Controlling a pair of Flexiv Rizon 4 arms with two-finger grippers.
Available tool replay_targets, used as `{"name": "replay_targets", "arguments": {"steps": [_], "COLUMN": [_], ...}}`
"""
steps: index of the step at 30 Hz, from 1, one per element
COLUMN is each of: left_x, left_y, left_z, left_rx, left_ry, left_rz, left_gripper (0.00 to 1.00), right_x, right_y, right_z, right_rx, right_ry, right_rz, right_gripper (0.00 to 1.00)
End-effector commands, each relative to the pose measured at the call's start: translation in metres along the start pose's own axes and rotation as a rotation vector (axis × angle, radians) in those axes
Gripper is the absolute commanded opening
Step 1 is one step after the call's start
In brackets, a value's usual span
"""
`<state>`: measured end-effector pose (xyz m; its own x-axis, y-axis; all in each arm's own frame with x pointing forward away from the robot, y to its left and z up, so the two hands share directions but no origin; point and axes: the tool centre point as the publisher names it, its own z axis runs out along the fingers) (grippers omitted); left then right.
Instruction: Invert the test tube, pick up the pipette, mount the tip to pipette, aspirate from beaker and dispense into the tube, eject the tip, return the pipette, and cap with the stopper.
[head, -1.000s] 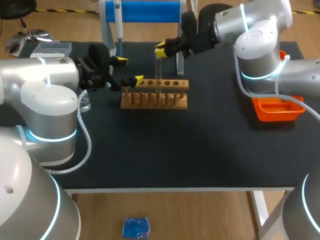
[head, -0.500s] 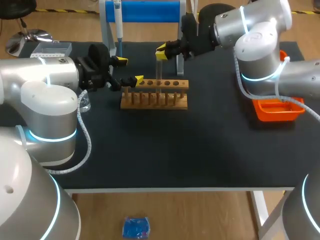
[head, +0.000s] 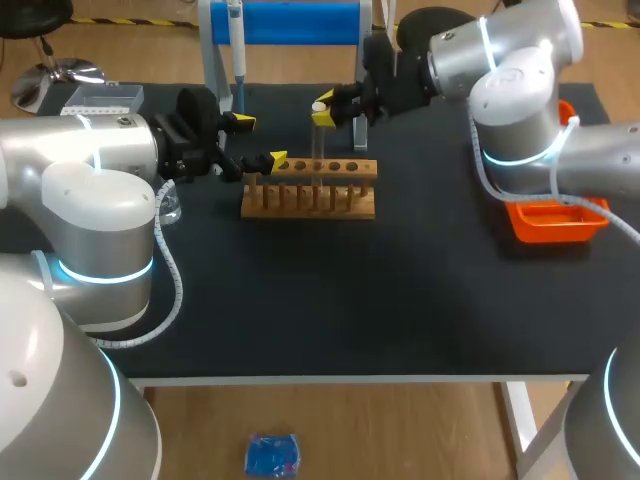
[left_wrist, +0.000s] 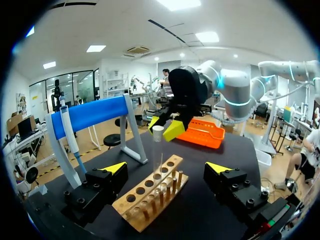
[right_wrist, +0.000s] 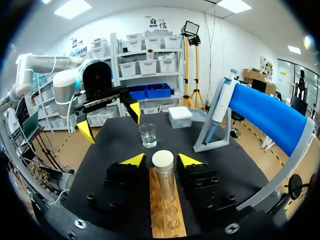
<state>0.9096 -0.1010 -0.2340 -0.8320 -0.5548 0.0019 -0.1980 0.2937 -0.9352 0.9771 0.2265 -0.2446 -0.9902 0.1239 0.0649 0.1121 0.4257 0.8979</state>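
The black bench (head: 400, 300) carries everything. My left arm (head: 90, 180) comes in over its left edge and my right arm (head: 520, 90) over its right rear corner. A blue pipette stand (head: 300, 22) stands at the middle of the rear edge, with the pipette (head: 237, 50) hanging upright at its left end.

The wooden test tube rack (head: 310, 187) lies crosswise, just behind the bench's middle. An orange tray (head: 555, 222) sits near the right edge, partly under my right arm. A clear tip box (head: 105, 97) sits in the rear left corner. The glass beaker (head: 170, 207) stands near the left edge, close against my left arm.

The left gripper (head: 260, 140) is spread wide at the rack's left end and grips nothing. From its wrist the rack runs out ahead between the two fingers.

The right gripper (head: 322, 108) is above the rack's rear side, its fingers slightly open on both sides of the test tube (head: 318, 150), not gripping it. The tube stands upright, its white round top level with the yellow tips. Its lower end is at the row of holes.
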Motion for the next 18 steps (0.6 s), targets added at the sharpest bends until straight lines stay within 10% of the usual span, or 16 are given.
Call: {"name": "replay_targets", "arguments": {"steps": [1, 18], "left_x": [0.001, 0.001], "left_y": [0.002, 0.002], "left_z": [0.001, 0.001], "left_rx": [0.006, 0.006], "left_ry": [-0.004, -0.004], "left_rz": [0.001, 0.001], "left_gripper": [1.0, 1.0], "right_x": [0.0, 0.008], "right_y": [0.001, 0.02], "right_z": [-0.002, -0.022], "right_rx": [-0.017, -0.257], "right_ry": [-0.003, 0.094], "right_rz": [-0.006, -0.113], "right_gripper": [1.0, 1.0]}}
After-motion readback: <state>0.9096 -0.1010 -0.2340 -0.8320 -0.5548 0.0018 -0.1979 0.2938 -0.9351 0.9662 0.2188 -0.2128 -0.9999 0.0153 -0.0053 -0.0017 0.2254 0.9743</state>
